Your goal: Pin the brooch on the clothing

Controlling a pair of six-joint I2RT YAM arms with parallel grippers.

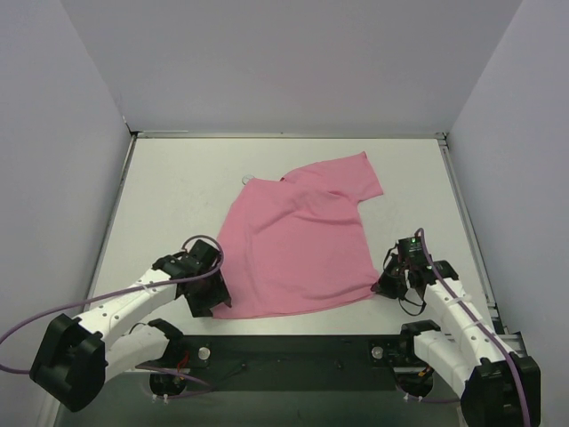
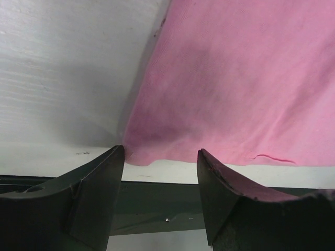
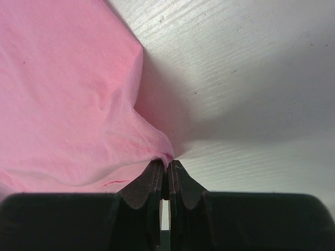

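The pink T-shirt lies spread on the white table, neckline at the far side and hem toward me. My left gripper is open at the shirt's near left hem corner. In the left wrist view that corner of the shirt lies between its open fingers, against the left one. My right gripper is shut on the near right hem corner. The right wrist view shows the shirt pinched between the fingertips. The brooch is not in view.
A small pale spot sits at the shirt's far left edge by the neckline; I cannot tell what it is. Grey walls enclose the table on three sides. A dark strip runs along the near edge between the arm bases.
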